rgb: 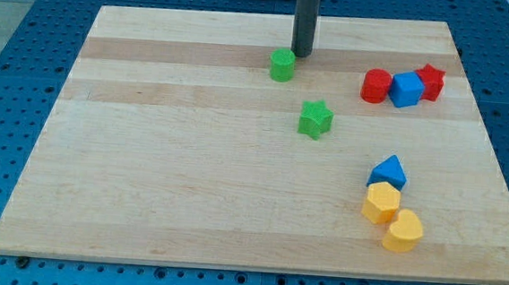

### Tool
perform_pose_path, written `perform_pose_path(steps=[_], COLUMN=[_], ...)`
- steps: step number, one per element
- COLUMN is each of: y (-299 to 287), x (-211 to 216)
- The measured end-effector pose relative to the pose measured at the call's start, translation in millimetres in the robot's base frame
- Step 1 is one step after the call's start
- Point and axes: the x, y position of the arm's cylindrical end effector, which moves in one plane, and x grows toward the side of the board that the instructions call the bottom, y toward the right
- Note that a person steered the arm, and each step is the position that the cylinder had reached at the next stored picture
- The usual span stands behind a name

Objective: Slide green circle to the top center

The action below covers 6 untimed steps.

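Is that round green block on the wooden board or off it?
On it. The green circle sits on the board near the view's top centre, with my tip just to its upper right.

- A lab or robotics test bench, by the look of it.
- A pale wooden worktop (189, 174) lies on a blue perforated metal base (29, 19) with a regular grid of holes.
- Small coloured plastic blocks sit on the wood.

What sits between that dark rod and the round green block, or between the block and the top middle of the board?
Nothing visible. My tip stands just up and right of the green circle block, with no block between. The green star block lies lower, out of the way.
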Motion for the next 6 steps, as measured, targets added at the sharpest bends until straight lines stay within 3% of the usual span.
perform_pose_path(steps=[1,2,3,5,6], y=[0.5,33.2,30.1,-27.9,-28.8], x=[18.1,64.1,95.6,84.2,25.6])
